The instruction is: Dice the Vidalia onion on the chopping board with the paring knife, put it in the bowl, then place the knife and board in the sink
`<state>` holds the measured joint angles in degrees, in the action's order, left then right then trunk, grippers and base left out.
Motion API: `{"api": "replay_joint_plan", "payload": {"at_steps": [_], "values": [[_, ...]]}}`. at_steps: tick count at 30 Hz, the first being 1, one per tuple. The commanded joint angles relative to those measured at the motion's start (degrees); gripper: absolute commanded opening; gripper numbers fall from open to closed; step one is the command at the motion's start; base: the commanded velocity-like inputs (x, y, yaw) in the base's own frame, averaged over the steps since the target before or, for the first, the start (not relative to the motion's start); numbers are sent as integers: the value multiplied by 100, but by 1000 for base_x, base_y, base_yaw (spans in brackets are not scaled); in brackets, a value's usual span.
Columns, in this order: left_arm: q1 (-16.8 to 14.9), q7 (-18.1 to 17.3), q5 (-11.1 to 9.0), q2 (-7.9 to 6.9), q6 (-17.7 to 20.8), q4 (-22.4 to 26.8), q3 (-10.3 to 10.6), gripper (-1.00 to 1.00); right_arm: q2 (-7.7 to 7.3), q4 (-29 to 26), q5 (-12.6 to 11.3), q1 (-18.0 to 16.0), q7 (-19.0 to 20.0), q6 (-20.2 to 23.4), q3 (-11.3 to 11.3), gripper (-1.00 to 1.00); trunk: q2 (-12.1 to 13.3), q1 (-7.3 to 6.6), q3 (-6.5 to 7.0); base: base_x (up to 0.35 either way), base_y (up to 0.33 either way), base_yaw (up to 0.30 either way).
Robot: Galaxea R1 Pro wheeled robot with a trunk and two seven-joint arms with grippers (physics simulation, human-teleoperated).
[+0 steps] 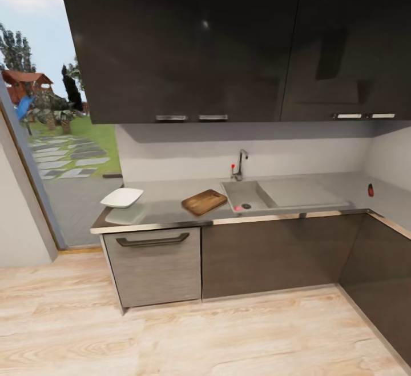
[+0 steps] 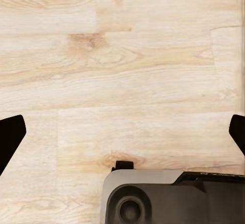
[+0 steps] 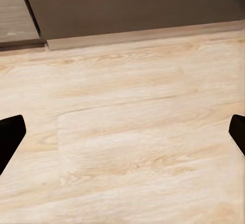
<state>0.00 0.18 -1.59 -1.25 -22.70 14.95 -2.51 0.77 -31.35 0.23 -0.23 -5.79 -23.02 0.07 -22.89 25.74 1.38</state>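
Across the room in the head view, the grey countertop (image 1: 165, 207) carries the white bowl (image 1: 121, 197) at its left end and the brown chopping board (image 1: 204, 202) beside the sink (image 1: 297, 193). The pink Vidalia onion (image 1: 237, 208) lies in the basin next to the dark drain, below the chrome tap (image 1: 240, 164). I cannot make out the paring knife at this distance. My left gripper (image 2: 122, 137) and right gripper (image 3: 122, 137) both hang open over the wooden floor, dark fingertips (image 2: 10, 137) wide apart, holding nothing.
Dark wall cabinets (image 1: 228, 39) hang above the counter. Below it are a grey drawer front with a handle (image 1: 152, 240) and dark doors. A small red and dark object (image 1: 370, 190) stands on the right corner counter. A glass opening (image 1: 57, 136) shows a garden. My base (image 2: 173, 198) is below the left gripper.
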Motion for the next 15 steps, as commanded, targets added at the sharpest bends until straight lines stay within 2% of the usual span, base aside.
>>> {"api": "replay_joint_plan", "payload": {"at_steps": [1, 5, 15], "values": [[0, 0, -16, -1, -15, -1, -5, 100, 2, 6, 3, -1, -19, -17, 2, 100, -3, 4, -1, 234, -233, 0], [0, 0, -15, 2, -15, -1, -11, 100, 2, 6, 3, -3, -19, -17, 2, 100, -3, 4, -1, 154, -241, 0], [0, 0, -10, -2, -15, -8, -12, 100, 2, 6, 3, -3, -19, -16, 2, 100, -3, 4, -1, 44, -269, 0]]}}
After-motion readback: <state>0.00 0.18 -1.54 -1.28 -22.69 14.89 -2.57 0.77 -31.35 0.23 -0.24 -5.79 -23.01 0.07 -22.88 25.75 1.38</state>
